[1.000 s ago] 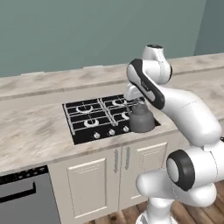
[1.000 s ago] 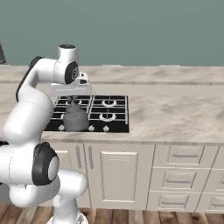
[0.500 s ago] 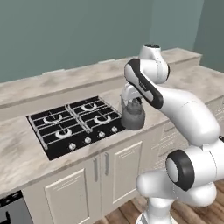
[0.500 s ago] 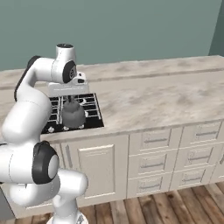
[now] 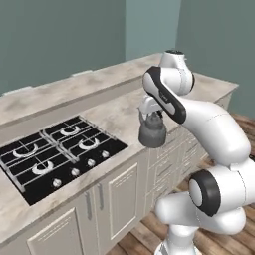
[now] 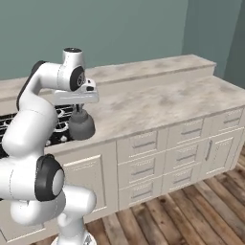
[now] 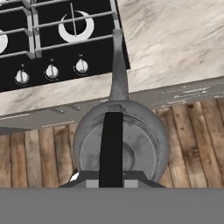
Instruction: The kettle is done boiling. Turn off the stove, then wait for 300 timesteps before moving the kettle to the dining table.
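The kettle (image 5: 152, 132), squat dark grey metal with an arched black handle and a short spout, hangs upright in the air by the counter's front edge, off the stove (image 5: 55, 159). The black four-burner stove has grey grates, white rings and silver knobs along its front. The raised beige ledge (image 6: 143, 69) runs behind the counter.

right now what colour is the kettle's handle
Black, over the dark grey kettle body; clearest in the hand view.

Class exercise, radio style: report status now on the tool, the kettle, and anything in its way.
Tool shut on small dark grey metal kettle by its arched handle. Kettle lifted clear of black four-burner stove, hanging past the counter edge. Nothing seen in its way.
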Available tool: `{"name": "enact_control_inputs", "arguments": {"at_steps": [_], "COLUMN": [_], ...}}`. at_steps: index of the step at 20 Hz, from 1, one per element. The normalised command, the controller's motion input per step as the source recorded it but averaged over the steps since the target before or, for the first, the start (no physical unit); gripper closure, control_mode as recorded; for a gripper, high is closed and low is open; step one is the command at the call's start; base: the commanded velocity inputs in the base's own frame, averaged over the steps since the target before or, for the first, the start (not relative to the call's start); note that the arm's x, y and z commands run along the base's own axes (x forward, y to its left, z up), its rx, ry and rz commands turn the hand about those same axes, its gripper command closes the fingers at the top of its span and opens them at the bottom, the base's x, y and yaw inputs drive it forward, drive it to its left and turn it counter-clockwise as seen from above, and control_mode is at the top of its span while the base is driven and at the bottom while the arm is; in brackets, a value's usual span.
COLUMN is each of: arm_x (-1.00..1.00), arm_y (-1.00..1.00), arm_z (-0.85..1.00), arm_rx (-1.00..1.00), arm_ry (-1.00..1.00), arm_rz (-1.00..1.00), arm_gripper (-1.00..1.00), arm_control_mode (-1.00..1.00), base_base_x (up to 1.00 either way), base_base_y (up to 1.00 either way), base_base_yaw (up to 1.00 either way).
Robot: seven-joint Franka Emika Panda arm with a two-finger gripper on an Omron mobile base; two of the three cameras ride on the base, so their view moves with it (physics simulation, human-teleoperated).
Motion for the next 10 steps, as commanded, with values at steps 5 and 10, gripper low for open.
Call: {"name": "enact_control_inputs", "arguments": {"at_steps": [5, 10], "arm_x": [0.00, 0.00], "arm_y": [0.00, 0.00], "arm_z": [0.00, 0.00], "arm_rx": [0.00, 0.00], "arm_ry": [0.00, 0.00], "arm_rz": [0.00, 0.00], "arm_gripper": [1.00, 1.00], "arm_control_mode": [1.00, 1.00], "base_base_x": [0.00, 0.01], "base_base_y": [-0.30, -0.40], "base_base_yaw": [-0.33, -0.31]}}
